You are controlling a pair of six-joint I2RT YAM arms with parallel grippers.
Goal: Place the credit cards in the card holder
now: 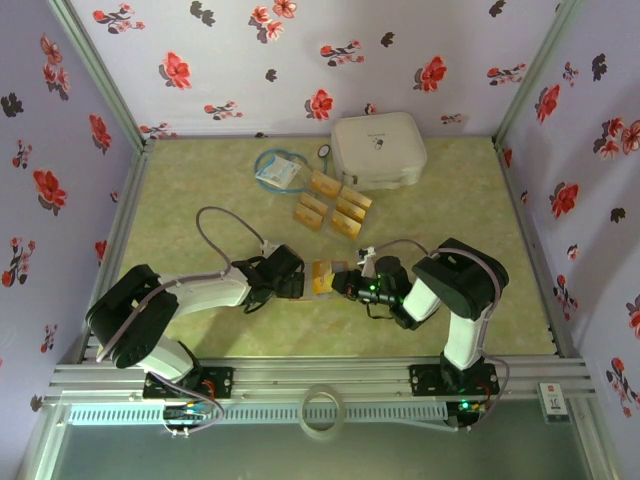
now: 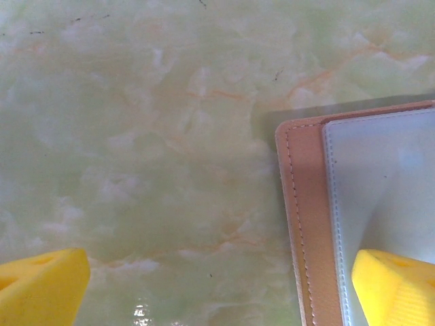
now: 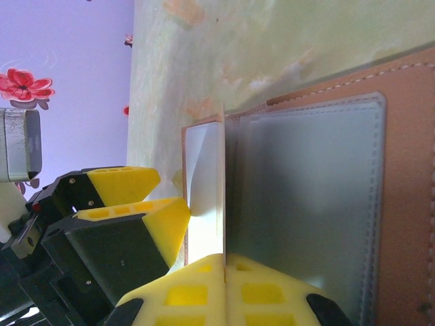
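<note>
The card holder [image 1: 327, 279] lies open on the table between my two grippers, its brown stitched border [image 2: 302, 224] framing a grey-blue inside [image 3: 306, 204]. My right gripper [image 3: 224, 268] is shut on one credit card [image 3: 223, 183], held roughly flat over the holder's middle. My left gripper [image 2: 217, 288] is open. One of its yellow fingers [image 2: 394, 285] rests on the holder's inner sleeve and the other hangs over bare table. Several more golden credit cards [image 1: 338, 208] lie loose further back.
A large white rounded case [image 1: 378, 150] stands at the back right of the cards. A blue-white packet [image 1: 278, 172] with a looped cord lies at their left. Flowered walls close in the table on three sides.
</note>
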